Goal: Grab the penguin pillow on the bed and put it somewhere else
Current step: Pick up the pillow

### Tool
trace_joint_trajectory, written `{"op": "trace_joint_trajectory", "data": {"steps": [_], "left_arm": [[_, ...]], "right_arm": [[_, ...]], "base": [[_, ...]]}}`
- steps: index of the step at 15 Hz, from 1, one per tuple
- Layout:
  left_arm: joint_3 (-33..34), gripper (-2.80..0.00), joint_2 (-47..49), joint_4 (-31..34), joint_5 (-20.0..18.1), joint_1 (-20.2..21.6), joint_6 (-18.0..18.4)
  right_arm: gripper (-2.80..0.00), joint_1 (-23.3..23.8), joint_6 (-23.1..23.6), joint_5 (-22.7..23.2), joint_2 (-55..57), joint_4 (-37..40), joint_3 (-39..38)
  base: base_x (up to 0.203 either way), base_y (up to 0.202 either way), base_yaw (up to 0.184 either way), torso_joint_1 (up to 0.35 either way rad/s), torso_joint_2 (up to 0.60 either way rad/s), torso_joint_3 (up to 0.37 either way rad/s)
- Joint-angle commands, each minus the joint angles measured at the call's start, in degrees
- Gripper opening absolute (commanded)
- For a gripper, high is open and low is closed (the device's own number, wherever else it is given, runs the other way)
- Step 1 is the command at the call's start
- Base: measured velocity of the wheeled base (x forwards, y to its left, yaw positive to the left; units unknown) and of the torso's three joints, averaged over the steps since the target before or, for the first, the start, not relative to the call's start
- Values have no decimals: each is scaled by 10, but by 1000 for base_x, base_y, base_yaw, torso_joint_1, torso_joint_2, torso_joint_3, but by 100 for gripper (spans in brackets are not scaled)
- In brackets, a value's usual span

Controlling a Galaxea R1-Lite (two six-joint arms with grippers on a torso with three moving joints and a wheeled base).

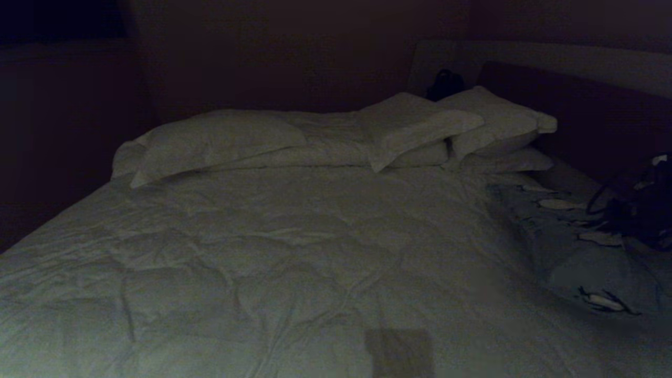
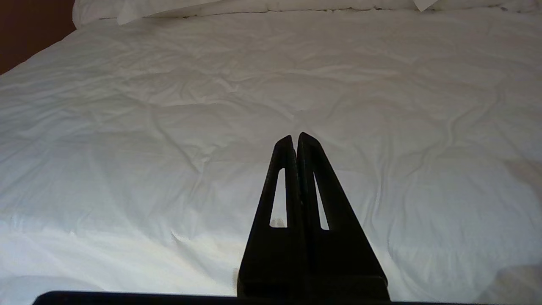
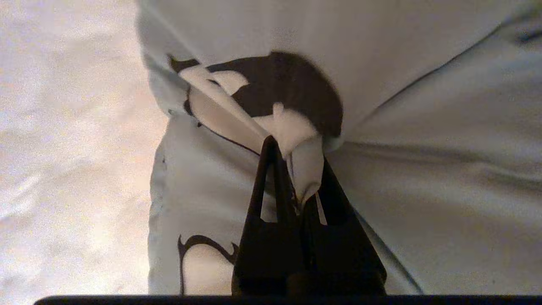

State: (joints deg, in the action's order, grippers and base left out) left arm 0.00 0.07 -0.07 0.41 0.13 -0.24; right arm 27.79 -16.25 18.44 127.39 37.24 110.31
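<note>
The right tool was clamped on a bunched fold of the pillow, its two dark fingers pressed together with pale fabric pinched up between them. A black-and-white penguin print sat creased just beyond the fingertips, and part of another penguin outline showed nearer the wrist. Beside the pillow lay the white duvet of the bed.
</note>
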Motion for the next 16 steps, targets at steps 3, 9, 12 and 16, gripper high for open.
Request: {"op": "trace_joint_trajectory", "data": {"steps": [3, 9, 12, 16], "left_arm": [[0, -280, 0, 0, 0, 0, 0], [0, -280, 0, 0, 0, 0, 0], [0, -280, 0, 1, 0, 0, 1], [0, -280, 0, 1, 0, 0, 2]], "right_arm": [[-280, -15, -15, 60, -74, 41, -6], [-280, -67, -9, 70, -177, 49, -37], [-280, -104, -13, 70, -205, 75, -40], [-280, -130, -31, 70, -239, 83, -38]], "base": [[0, 0, 0, 0, 0, 0], [0, 0, 0, 0, 0, 0], [0, 0, 0, 0, 0, 0], [0, 0, 0, 0, 0, 0]]}}
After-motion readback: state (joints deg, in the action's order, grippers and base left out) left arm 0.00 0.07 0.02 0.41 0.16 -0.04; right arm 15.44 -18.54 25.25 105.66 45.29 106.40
